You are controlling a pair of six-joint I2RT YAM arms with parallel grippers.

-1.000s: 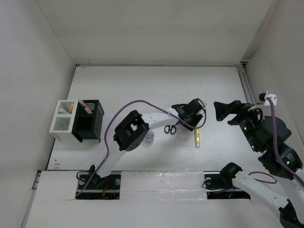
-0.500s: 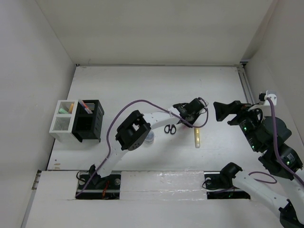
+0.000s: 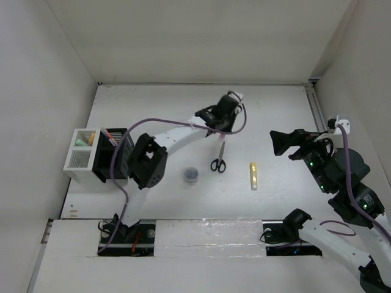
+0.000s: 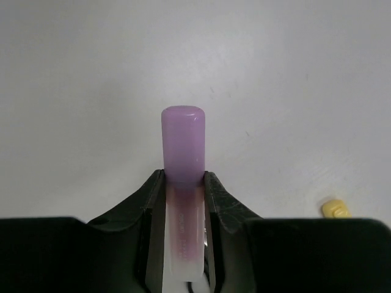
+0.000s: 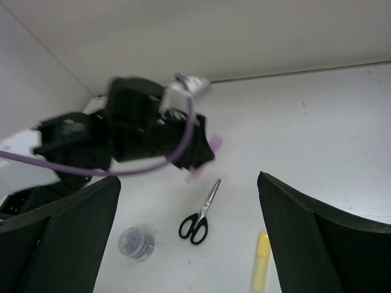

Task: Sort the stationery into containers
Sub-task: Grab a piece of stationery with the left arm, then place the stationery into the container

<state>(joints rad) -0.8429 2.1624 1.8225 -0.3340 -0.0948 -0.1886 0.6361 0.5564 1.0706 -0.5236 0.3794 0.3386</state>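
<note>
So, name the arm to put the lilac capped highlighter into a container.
Left. Left gripper is shut on the lilac highlighter, nearer the black slatted holder and white mesh organiser; right gripper is open, empty.

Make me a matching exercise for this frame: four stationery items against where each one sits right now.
Items
1. purple highlighter
2. scissors
3. yellow highlighter
4. round tub

Places
A. lying on the table, furthest right of the three loose items in the top view
B. clamped in the left gripper, its cap sticking out past the fingertips
C. on the table, furthest left of the three loose items
D. lying on the table, between the other two loose items

Pairs: 1-B, 2-D, 3-A, 4-C
</note>
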